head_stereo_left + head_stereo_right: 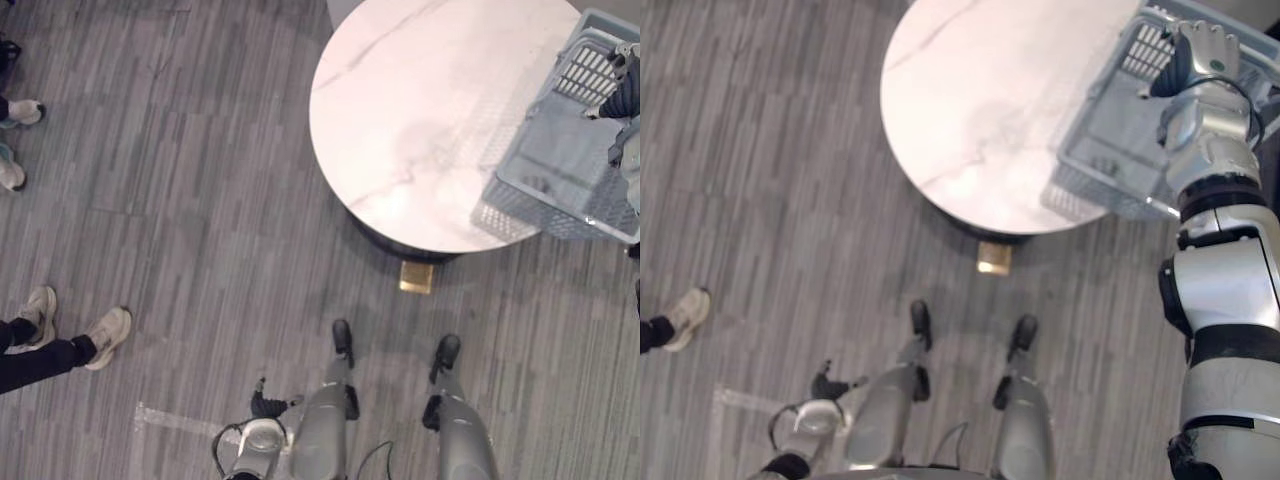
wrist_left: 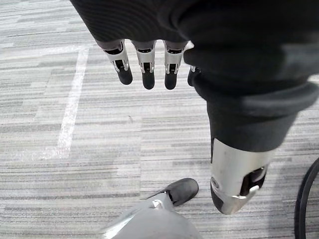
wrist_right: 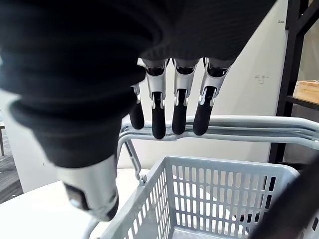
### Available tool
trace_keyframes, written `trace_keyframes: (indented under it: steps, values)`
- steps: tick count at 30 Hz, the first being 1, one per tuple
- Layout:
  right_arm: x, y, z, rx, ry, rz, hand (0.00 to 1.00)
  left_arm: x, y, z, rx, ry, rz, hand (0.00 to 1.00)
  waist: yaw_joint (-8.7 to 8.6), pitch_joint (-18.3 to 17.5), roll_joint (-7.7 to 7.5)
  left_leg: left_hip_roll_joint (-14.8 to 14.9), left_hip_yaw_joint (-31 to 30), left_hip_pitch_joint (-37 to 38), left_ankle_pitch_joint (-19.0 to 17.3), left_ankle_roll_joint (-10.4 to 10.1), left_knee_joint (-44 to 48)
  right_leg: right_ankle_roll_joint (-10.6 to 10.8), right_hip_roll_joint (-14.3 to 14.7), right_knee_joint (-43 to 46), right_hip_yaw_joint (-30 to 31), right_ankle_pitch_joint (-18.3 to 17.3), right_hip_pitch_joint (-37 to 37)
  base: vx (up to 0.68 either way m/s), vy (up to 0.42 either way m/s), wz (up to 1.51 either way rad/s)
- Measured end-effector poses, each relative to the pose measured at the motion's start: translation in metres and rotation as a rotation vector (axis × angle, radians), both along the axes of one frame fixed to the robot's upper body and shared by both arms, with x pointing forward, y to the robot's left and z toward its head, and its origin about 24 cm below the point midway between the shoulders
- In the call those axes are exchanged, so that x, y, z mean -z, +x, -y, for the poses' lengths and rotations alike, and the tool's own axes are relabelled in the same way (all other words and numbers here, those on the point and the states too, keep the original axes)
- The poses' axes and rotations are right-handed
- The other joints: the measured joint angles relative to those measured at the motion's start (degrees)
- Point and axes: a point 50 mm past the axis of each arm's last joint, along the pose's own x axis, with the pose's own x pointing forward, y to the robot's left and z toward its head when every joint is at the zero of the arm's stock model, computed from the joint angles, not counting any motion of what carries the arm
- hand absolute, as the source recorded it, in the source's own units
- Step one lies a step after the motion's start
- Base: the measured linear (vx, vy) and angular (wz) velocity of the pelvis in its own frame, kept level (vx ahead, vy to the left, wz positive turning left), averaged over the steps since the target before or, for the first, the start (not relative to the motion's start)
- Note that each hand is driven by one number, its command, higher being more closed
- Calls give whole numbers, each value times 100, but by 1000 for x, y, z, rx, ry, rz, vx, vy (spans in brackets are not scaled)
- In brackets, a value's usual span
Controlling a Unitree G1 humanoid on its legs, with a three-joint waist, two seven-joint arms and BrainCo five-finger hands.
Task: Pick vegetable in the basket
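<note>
Right hand [image 1: 1205, 55] is up over the basket [image 1: 1102, 140]. Its fingers [image 3: 180, 109] are straight and a little apart, clamped on nothing. The dark tips sit right at the twin handle [image 3: 249, 130] bars; touching or just above, you cannot tell. The basket well opens below and past the fingertips. Where the vegetable is you cannot tell; what shows of the basket's bottom looks bare.

Left hand [image 2: 148, 67] hangs low by the side, fingers loose and apart, nothing in them, floor [image 2: 99, 149] beneath the tips.

Step, as you'd judge it: the reach at the basket, grasp not yet made. The next move calls for you to settle the target first. If it is the handle, curl the fingers round both bars; if it is something inside, thread the fingers down past the bars.

Edges: the basket sits at the rim of the round table [image 1: 400, 120], its near corner out over the edge, below the fingers. A downward push there could tip it. A dark shelf frame [image 3: 294, 50] stands off to the side of the fingers, wall beyond. Open table lies across the basket from the fingers. A person's shoes [image 1: 105, 335] are well apart on the floor
</note>
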Motion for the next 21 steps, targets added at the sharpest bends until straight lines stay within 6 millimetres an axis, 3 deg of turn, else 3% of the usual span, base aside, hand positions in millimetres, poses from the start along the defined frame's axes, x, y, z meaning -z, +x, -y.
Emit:
trace_keyframes:
  steps: [10, 11, 13, 18, 21]
  values:
    - [5, 0, 4, 18, 12, -24, 100, -3, 8, 4, 29, 3, 20, 0, 62, 55, 111, -6, -114, -95, 54, 1, 0, 0, -5, 13, -102, 0, -27, -7, -2, 4]
    - [5, 0, 5, 20, 12, -24, 0, -4, 9, 4, 29, 3, 22, 0, 50, 57, 115, -3, -115, -153, 68, 0, 0, 0, -4, 31, -100, 0, -94, 0, 0, 0]
    - [10, 0, 7, 30, 18, -39, 0, -4, 10, 6, 39, 4, 26, 0, 44, 96, 193, -4, -126, -179, 84, 7, 3, 0, -5, 31, -113, 0, -111, -5, -11, 2]
    - [14, 0, 9, 31, 22, -47, 0, -7, 14, 7, 41, 3, 45, 0, 44, 97, 193, -2, -112, -169, 85, 6, 4, 0, -5, 32, -99, 0, -111, 0, 0, 0]
    - [11, 1, -4, -31, -1, -13, 0, -7, 14, 7, 40, 3, 45, 0, 7, 96, 193, 4, -66, -133, 84, 6, 3, 0, -2, 40, -46, 0, -110, -8, -13, -9]
